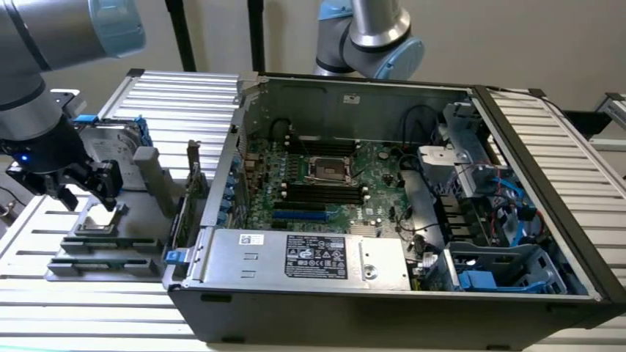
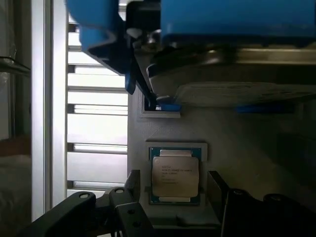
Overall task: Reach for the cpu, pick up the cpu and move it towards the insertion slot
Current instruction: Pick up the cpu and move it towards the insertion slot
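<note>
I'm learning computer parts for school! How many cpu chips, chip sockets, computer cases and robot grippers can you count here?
Small square silver-topped cpu: 1
Square silver-framed insertion slot with dark centre: 1
Open dark metal computer case: 1
Black two-fingered robot gripper: 1
Total: 4

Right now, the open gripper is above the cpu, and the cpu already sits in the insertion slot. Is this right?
Not quite: the exterior view shows the cpu in a grey holder outside the computer case, not in the insertion slot. The open gripper is indeed above it.
</note>
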Motion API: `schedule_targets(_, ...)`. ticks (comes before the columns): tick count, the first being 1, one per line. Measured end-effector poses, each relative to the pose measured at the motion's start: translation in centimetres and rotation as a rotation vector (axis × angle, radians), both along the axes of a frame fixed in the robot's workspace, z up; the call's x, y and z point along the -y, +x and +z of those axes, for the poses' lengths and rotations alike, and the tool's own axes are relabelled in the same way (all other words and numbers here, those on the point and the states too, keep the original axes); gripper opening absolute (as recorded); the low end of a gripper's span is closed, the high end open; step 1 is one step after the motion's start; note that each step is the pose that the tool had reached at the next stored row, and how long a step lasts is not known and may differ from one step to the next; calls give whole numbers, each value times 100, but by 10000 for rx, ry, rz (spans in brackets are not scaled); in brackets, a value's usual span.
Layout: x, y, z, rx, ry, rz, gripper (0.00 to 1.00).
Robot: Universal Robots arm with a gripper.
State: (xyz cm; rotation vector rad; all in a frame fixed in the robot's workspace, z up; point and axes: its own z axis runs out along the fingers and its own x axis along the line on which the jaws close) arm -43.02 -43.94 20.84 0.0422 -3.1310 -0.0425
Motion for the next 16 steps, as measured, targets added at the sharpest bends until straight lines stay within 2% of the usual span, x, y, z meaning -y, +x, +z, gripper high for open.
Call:
schedule_targets(9, 73, 35, -52, -79, -1, -1, 65)
schedule_targets(16, 80, 57, -98, -79, -1, -1, 65)
